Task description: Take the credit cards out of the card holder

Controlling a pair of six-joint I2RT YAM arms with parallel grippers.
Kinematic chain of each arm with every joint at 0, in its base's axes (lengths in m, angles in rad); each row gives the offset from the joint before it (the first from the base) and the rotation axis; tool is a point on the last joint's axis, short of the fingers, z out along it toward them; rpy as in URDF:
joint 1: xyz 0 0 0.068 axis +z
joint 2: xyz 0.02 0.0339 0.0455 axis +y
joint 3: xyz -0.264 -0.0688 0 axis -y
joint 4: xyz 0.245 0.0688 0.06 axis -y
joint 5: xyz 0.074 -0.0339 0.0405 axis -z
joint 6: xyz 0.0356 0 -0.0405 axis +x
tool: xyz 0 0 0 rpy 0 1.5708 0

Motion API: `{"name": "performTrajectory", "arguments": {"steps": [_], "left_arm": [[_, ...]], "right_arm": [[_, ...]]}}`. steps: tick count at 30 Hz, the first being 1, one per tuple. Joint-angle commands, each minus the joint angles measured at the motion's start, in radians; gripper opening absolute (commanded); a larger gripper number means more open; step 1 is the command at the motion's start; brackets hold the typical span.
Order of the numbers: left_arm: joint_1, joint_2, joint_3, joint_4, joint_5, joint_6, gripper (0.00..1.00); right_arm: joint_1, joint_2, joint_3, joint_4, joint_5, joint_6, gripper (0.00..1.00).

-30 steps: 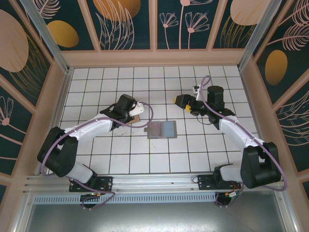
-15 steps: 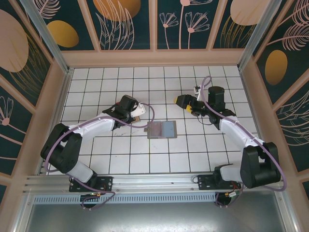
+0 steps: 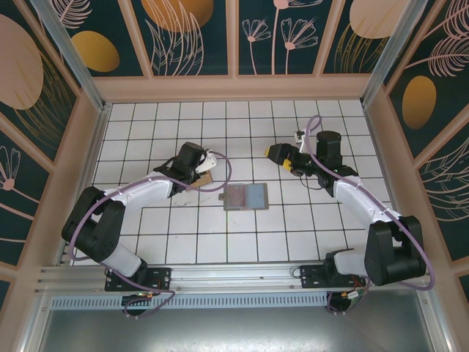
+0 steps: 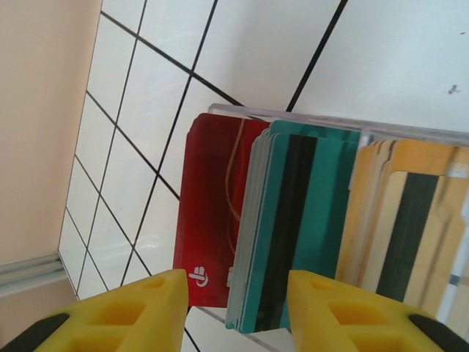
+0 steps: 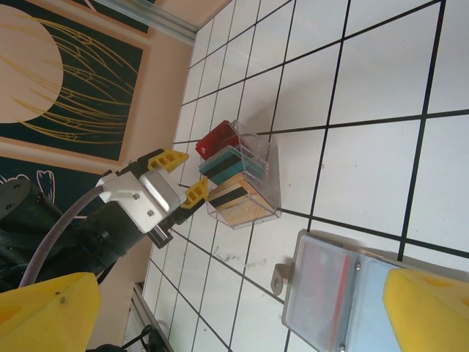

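The grey card holder lies open and flat on the tiles, its tab pointing left. In the right wrist view the card holder shows a reddish tint under one clear panel. The credit cards stand in stacks: red cards, teal cards and tan cards. They sit inside a clear box. My left gripper is open, with the end of the teal stack in its gap and touching neither finger. My right gripper hangs open above and right of the holder, empty.
The clear box sits left of the holder, under my left gripper. Peach side walls and a back wall ring the tiled floor. A metal rail runs along the near edge.
My left gripper has shifted slightly around the card box, first right and then back left. The right arm and the holder have hardly moved.
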Motion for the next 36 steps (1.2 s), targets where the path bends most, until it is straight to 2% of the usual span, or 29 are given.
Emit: {"name": "performTrajectory", "arguments": {"steps": [1, 11, 14, 18, 20, 23, 25, 27, 30, 33, 36], "left_arm": [[0.008, -0.008, 0.032, 0.016, -0.015, -0.043, 0.42], [0.008, -0.078, 0.164, -0.107, 0.020, -0.246, 0.57], [0.008, -0.109, 0.182, -0.129, 0.012, -0.350, 0.59], [0.009, -0.134, 0.241, -0.222, 0.014, -0.563, 0.62], [0.008, -0.132, 0.285, -0.293, 0.015, -0.700, 0.61], [0.008, -0.120, 0.336, -0.400, 0.054, -0.883, 0.57], [0.008, -0.125, 0.326, -0.421, 0.130, -0.996, 0.50], [0.008, -0.133, 0.295, -0.417, 0.237, -1.087, 0.48], [0.007, -0.149, 0.220, -0.370, 0.373, -1.230, 0.46], [0.003, -0.178, 0.118, -0.290, 0.454, -1.364, 0.44], [-0.017, -0.211, 0.007, -0.193, 0.512, -1.475, 0.45]], "right_arm": [[-0.008, -0.007, -0.009, 0.043, -0.025, 0.014, 0.99], [0.000, 0.002, -0.001, 0.013, -0.009, -0.002, 0.99], [0.018, 0.011, 0.006, -0.016, 0.021, -0.020, 0.99], [0.077, 0.039, 0.036, -0.092, 0.111, -0.073, 0.96], [0.106, 0.056, 0.044, -0.113, 0.159, -0.083, 0.93], [0.147, 0.088, 0.049, -0.135, 0.231, -0.091, 0.84], [0.173, 0.113, 0.048, -0.140, 0.261, -0.089, 0.73], [0.198, 0.136, 0.043, -0.146, 0.298, -0.090, 0.64], [0.230, 0.167, 0.022, -0.141, 0.338, -0.079, 0.49], [0.260, 0.202, 0.006, -0.154, 0.388, -0.074, 0.33], [0.271, 0.222, -0.023, -0.151, 0.417, -0.054, 0.27]]}}
